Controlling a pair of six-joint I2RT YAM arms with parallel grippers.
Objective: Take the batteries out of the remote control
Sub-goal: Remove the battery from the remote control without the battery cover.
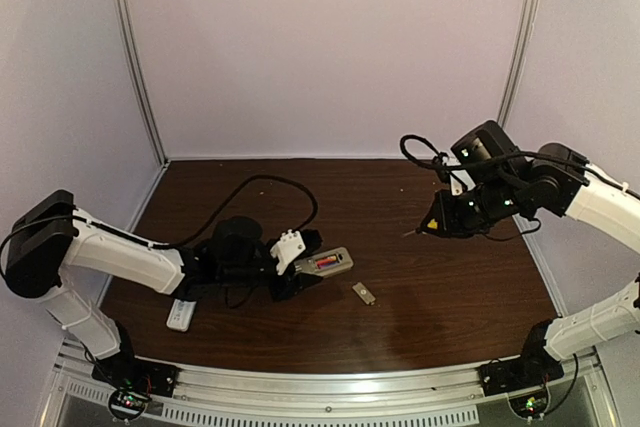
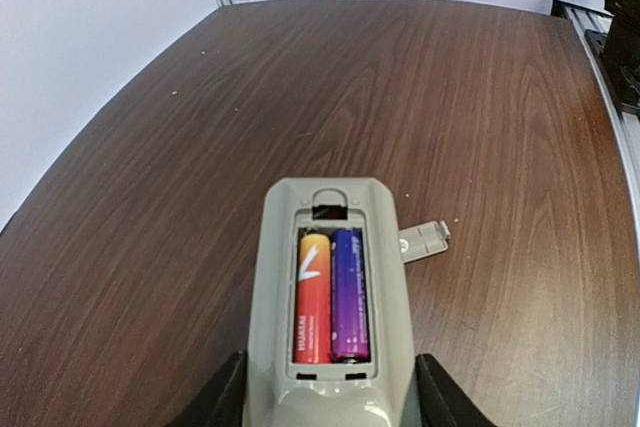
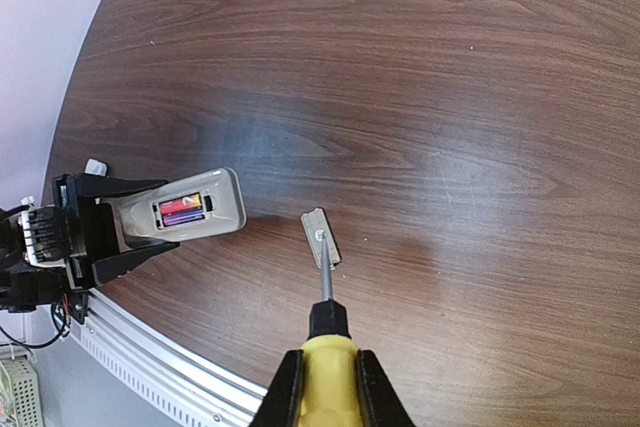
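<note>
My left gripper [image 1: 298, 272] is shut on a grey remote [image 2: 330, 347], held face down with its battery compartment open. An orange-red battery [image 2: 312, 297] and a purple battery [image 2: 349, 292] lie side by side inside; they also show in the right wrist view [image 3: 181, 211]. No other batteries are in view. My right gripper [image 1: 440, 222] is shut on the yellow-handled screwdriver [image 3: 326, 372] and holds it high above the table's right half. The small grey cover plate [image 1: 364, 293] lies on the table to the right of the remote.
A white remote [image 1: 181, 314] lies on the table under my left arm. A black cable [image 1: 262, 183] loops behind the left gripper. A metal rail [image 1: 330, 387] runs along the front edge. Walls close the back and sides.
</note>
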